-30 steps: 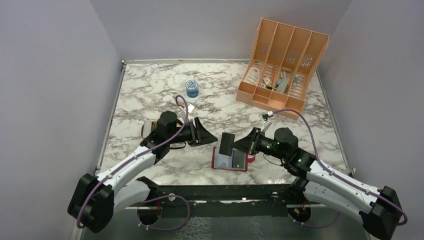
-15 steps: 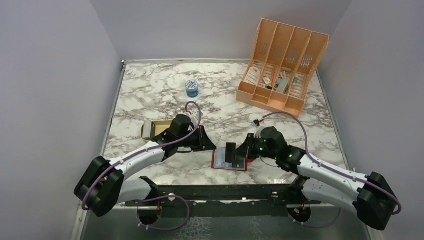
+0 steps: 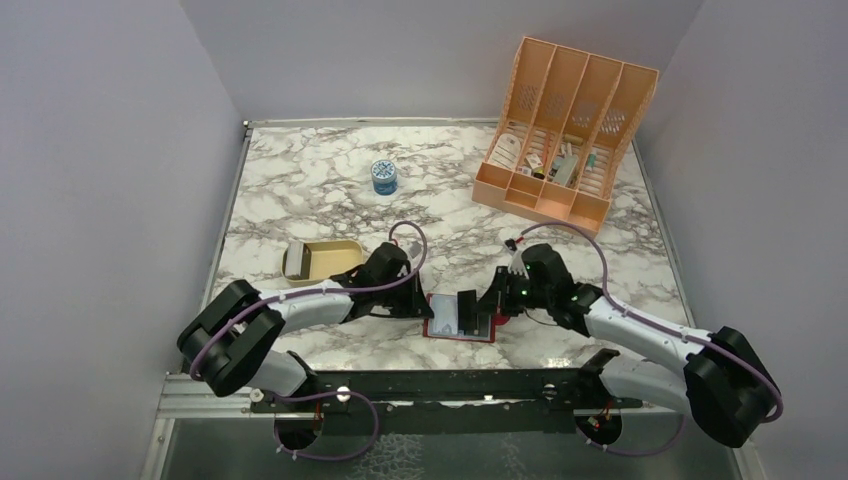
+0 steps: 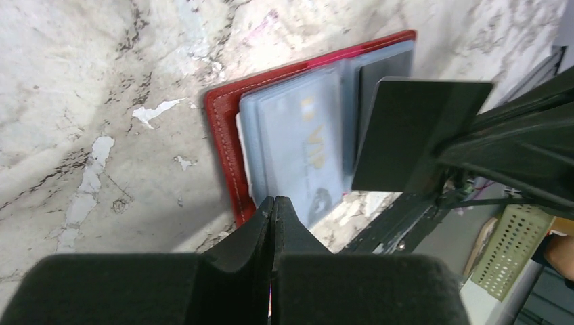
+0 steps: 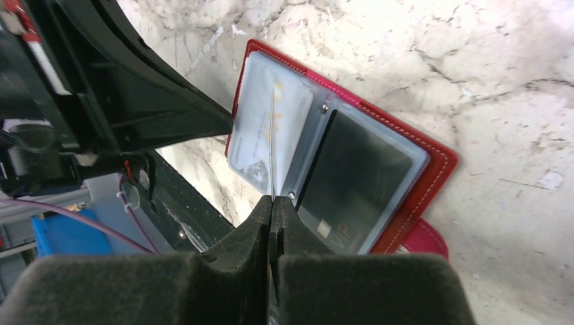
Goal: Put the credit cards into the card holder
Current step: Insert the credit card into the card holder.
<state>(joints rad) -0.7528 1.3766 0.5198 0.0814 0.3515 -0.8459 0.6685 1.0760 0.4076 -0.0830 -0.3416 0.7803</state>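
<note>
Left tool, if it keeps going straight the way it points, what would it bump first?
Probably the open red card holder: the shut left tool points right at its near edge, though how close it is is hard to tell.

Glossy marbled table (image 3: 300, 190), perhaps leatherette card holder (image 4: 291, 135)

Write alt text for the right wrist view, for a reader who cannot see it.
The right gripper, shut, holds a thin card edge-on above the open red card holder on the marble table. A pale card sits in one pocket, a black card in the other.
</note>
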